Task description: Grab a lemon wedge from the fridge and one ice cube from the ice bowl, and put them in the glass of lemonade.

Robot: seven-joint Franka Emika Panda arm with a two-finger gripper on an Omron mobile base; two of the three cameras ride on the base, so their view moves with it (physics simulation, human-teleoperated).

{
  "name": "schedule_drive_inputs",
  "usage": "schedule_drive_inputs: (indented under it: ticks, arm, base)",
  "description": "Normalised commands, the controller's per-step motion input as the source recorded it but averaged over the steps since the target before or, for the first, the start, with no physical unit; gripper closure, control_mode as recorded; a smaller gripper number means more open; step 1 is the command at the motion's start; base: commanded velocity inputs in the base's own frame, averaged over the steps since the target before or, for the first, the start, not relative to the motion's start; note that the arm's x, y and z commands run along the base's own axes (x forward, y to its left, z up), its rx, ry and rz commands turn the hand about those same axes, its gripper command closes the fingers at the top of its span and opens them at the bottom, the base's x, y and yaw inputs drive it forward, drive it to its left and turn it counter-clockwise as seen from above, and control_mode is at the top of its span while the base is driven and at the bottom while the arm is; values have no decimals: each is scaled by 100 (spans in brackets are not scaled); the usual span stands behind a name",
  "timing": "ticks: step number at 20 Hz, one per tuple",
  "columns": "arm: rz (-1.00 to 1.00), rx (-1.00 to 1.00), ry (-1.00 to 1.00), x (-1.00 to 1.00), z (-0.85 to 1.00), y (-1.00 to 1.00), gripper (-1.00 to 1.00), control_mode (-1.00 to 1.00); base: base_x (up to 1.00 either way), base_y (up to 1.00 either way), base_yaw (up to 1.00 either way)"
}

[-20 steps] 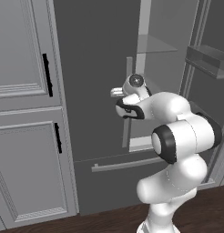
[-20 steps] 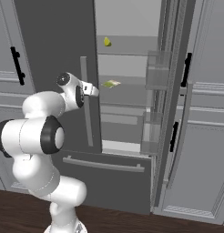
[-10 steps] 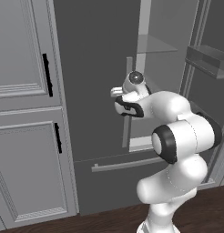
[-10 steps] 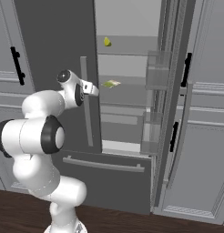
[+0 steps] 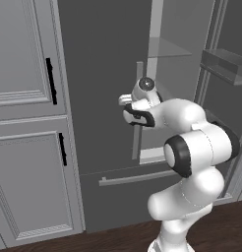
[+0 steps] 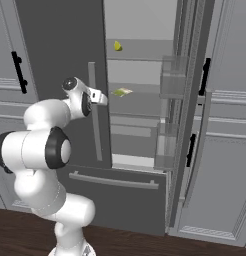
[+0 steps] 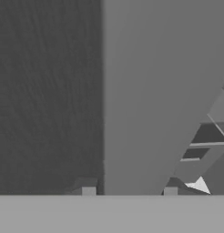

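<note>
**Fingers astride the fridge door handle**

Fingers (image 7: 89, 191) stand spread, one tip on each side of the pale vertical handle (image 7: 145, 91) of the fridge's left door, which fills the space between them in the hand view. From the right base view the gripper (image 6: 101, 97) sits right at that bar handle (image 6: 95, 112); whether the tips touch it cannot be told. The fridge (image 6: 60, 60) has its right door (image 6: 187, 115) swung open, with clear door bins on its inner side. Inside, the lemon wedge (image 6: 117, 46) lies on an upper shelf, well above and beyond the gripper. One shelf lower sits a flat green-yellow packet (image 6: 122, 92). In the left base view the gripper (image 5: 125, 101) points toward the dark left door (image 5: 103, 74). Light grey cabinets (image 5: 24, 123) with black handles flank the fridge, above a dark wooden floor (image 6: 145, 245).
</note>
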Motion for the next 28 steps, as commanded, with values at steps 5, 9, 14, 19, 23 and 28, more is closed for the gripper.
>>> schedule_drive_inputs:
  ticks: [5,9,14,19,23,28]
  arm:
    - [0,0,-8,-15,15,68,100,-100]
    - [1,0,-3,-53,42,70,100,-100]
    - [9,0,0,-92,69,57,100,-100]
    - [11,-5,0,-97,87,86,100,-100]
    - [16,-4,0,-89,81,85,100,-100]
    - [14,-1,-4,-64,88,42,100,-100]
  base:
    - [0,0,0]
    - [0,0,0]
    - [0,0,0]
    - [0,0,0]
    - [0,0,0]
    - [0,0,0]
